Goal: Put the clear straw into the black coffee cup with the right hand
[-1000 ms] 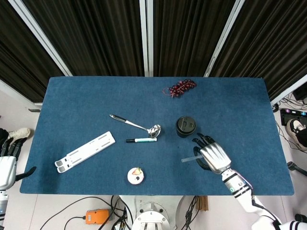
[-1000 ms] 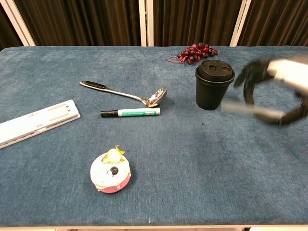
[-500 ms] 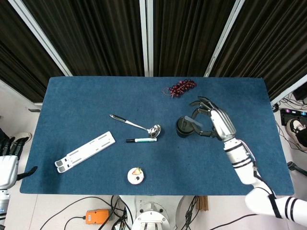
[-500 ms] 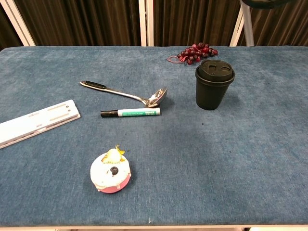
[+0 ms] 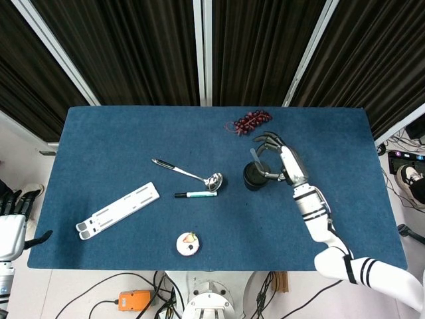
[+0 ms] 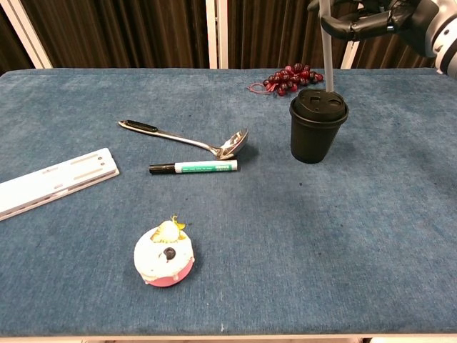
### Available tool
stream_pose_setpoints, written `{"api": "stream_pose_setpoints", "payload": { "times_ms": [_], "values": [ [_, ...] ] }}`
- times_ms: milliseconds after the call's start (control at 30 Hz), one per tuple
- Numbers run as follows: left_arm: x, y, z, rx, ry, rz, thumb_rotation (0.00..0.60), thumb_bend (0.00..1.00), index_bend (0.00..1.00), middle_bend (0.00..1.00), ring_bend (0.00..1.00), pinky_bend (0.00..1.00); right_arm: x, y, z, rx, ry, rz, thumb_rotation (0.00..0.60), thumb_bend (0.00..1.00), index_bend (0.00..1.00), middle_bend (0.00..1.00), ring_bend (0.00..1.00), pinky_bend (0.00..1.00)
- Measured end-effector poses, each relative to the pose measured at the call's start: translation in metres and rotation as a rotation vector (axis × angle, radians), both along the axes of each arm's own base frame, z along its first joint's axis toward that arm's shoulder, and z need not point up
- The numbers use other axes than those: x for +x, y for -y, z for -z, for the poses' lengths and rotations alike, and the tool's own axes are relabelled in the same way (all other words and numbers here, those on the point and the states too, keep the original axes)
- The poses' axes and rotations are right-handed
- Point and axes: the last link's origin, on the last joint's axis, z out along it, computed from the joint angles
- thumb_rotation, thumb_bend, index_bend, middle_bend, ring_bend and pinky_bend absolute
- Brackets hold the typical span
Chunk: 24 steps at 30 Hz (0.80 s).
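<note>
Nearest the robot, a small frosted cake (image 6: 165,259) sits on the blue table (image 6: 300,271), well apart from everything else. Left hand (image 5: 13,222) off the table's left edge, low, fingers extended and apart, holding nothing. Further in, a white slotted bar (image 6: 53,181) lies at the left edge, angled. A marker (image 6: 193,168) lies roughly left-right, black cap to the left; just behind it a metal ladle (image 6: 187,139), bowl near the marker's right end, handle running back-left. Right of these, the black coffee cup (image 6: 317,126) stands upright, lid on. Right hand (image 6: 389,16) is raised above and behind the cup, fingers curled, pinching the clear straw (image 6: 327,50) near its upper part. Straw's long axis is close to vertical, leaning slightly, lower end pointing down at the lid's rear edge; chest view shows the tip at or just touching the lid, cannot tell whether it has entered an opening. Head view shows the straw (image 5: 255,158) foreshortened over the cup's far side. Farthest back, a bunch of dark red grapes (image 6: 291,77) lies near the table's rear edge, behind the cup.
</note>
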Motion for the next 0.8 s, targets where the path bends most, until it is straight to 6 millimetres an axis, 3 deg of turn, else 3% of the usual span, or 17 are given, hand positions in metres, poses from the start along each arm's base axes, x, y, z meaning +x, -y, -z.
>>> {"api": "stream_pose_setpoints", "payload": {
  "times_ms": [800],
  "values": [
    [-0.002, 0.000, 0.001, -0.002, 0.001, -0.010, 0.600, 0.08, 0.13, 0.14, 0.07, 0.01, -0.015, 0.003, 0.010, 0.036, -0.003, 0.049, 0.600, 0.60, 0.70, 0.35, 0.19, 0.27]
  ]
}}
